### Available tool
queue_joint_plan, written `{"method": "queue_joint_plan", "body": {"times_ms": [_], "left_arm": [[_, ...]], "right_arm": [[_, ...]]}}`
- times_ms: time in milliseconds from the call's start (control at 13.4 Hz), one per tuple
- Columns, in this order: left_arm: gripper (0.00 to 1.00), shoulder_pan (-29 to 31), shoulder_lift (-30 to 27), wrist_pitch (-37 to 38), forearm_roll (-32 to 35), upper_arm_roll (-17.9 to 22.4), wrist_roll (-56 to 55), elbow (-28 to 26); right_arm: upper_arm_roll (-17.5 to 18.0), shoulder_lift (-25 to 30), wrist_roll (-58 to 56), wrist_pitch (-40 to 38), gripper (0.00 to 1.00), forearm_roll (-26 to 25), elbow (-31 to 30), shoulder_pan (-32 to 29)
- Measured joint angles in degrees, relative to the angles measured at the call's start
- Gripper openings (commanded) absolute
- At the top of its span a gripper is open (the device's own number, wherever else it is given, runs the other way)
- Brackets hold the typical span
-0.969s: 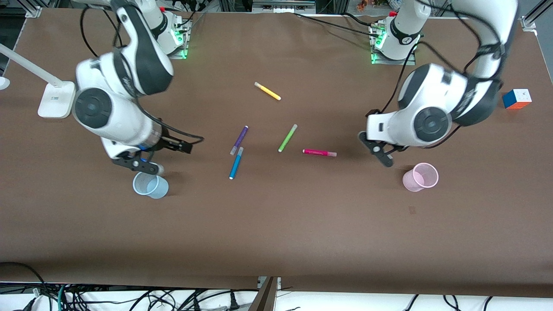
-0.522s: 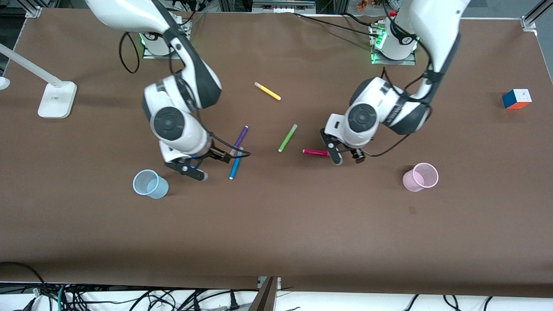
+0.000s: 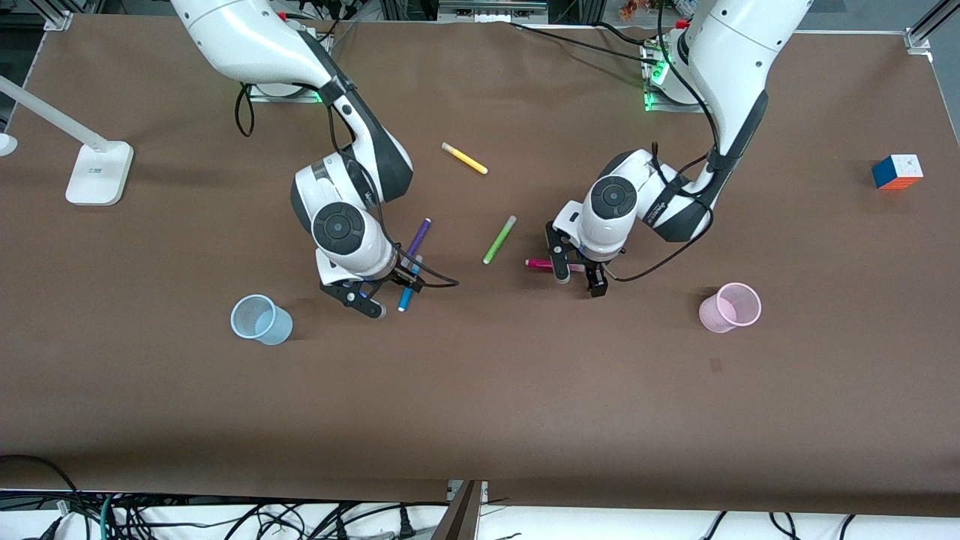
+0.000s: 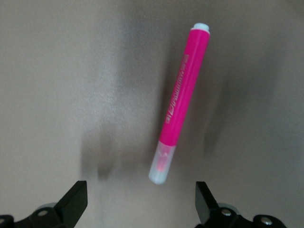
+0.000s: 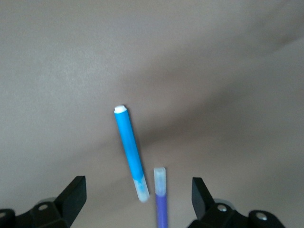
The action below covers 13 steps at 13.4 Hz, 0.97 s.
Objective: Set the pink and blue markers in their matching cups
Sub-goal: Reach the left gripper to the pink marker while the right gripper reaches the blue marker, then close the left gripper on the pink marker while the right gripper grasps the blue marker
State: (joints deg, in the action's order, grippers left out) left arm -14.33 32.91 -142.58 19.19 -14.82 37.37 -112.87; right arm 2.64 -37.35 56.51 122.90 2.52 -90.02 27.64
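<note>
two cups, blue cup (image 3: 261,319) and pink cup (image 3: 730,307), hold nothing.

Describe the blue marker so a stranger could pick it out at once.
On the brown table, look beneath the right gripper, toward the right arm's end. The blue marker lies flat there, beside the purple marker and nearer the front camera; it alone is bright blue with a pale cap.

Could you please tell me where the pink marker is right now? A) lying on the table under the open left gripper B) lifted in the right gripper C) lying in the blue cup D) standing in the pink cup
A: the pink marker lies flat on the table, under the left gripper, whose jaws stand open and apart from it.
</note>
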Motion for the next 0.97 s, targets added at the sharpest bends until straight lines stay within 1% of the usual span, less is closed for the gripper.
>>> {"method": "queue_joint_plan", "body": {"times_ms": [75, 149, 224, 373, 447, 596, 745, 820, 894, 969], "left_arm": [[1.0, 0.0, 0.4, -1.0, 0.1, 0.0, 0.1, 0.0], [0.97, 0.1, 0.6, -1.5, 0.2, 0.0, 0.2, 0.0], [0.85, 0.1, 0.7, -1.6, 0.2, 0.0, 0.2, 0.0], [0.7, -0.1, 0.9, -1.6, 0.2, -0.2, 0.3, 0.0], [0.68, -0.1, 1.0, -1.6, 0.2, -0.2, 0.3, 0.0], [0.55, -0.4, 1.3, -1.7, 0.2, -0.3, 0.6, 0.0], [0.25, -1.2, 1.4, -1.8, 0.2, -0.3, 0.6, 0.0], [0.06, -1.4, 1.3, -1.8, 0.2, -0.4, 0.6, 0.0], [0.0, -1.4, 1.2, -1.8, 0.2, -0.5, 0.6, 0.0], [0.0, -1.4, 1.2, -1.8, 0.2, -0.5, 0.6, 0.0]], "right_arm": [[-0.1, -0.9, -0.1, 1.3, 0.98, -0.2, 0.0, 0.0], [-0.1, -1.9, -0.6, 2.4, 0.94, -0.8, 0.0, 0.0], [-0.1, -2.9, -1.4, 3.3, 0.92, -1.8, 0.0, 0.0], [-0.1, -4.9, -3.4, 5.2, 0.92, -3.0, -0.1, 0.1], [-0.1, -5.8, -4.0, 6.2, 0.91, -3.1, -0.1, 0.1], [-0.1, -7.1, -4.6, 8.1, 0.9, -3.2, -0.1, 0.4], [-0.1, -7.7, -4.8, 9.9, 0.87, -3.2, 0.0, 1.1], [-0.1, -7.9, -4.8, 10.4, 0.87, -3.2, 0.0, 1.4], [-0.1, -7.9, -4.9, 10.7, 0.8, -3.2, 0.0, 1.7], [-0.1, -7.9, -4.9, 10.7, 0.66, -3.2, 0.0, 1.9]]}}
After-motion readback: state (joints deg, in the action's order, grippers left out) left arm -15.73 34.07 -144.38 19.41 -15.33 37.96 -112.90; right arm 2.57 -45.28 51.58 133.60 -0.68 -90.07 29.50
